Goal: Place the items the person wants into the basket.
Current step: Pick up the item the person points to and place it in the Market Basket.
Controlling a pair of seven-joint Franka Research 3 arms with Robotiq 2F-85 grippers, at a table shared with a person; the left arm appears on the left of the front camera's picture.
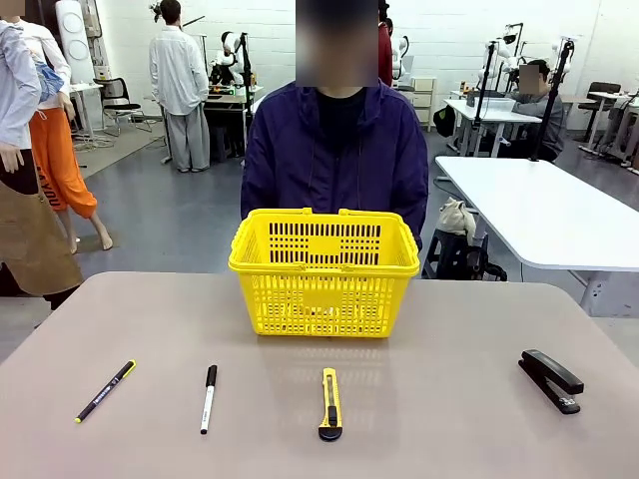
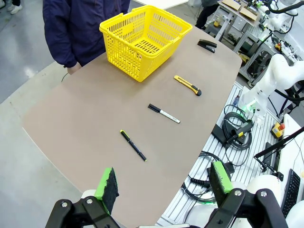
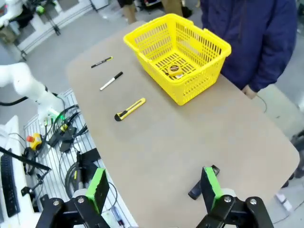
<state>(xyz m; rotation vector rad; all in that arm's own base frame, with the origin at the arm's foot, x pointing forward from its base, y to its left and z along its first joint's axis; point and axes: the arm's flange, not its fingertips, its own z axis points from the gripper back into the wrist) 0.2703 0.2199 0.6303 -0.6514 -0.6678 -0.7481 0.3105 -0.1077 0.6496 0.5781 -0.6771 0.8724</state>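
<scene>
**Plainly: both grippers spread wide, nothing between the pads**

We note a yellow plastic basket (image 1: 324,299) with slotted lattice walls and two handles folded down on its rim. It stands at the far middle of the matte, grey-brown table (image 1: 449,399), just in front of the person (image 1: 334,150) in a dark zip jacket. From the right wrist view we see the round yellow-black tape measure (image 3: 174,69) lying on the basket's perforated floor.

In a loose row on the robot's side of the basket lie a thin black pen (image 1: 105,390) with yellow print, the slim white marker (image 1: 208,397) with its black cap, the flat yellow-black utility knife (image 1: 330,403) and, far off on the robot's right, a black stapler (image 1: 551,379).

The left gripper (image 2: 164,180) hangs well apart from the tabletop, its rough green pads standing wide. The pen lies nearest to it, then the marker, then the knife, with the basket beyond; it touches none of them.

The right gripper (image 3: 154,187) is likewise spread and holds nothing. The middle of the stapler is hidden behind one of its pads; the knife and marker lie well apart from its fingers.
</scene>
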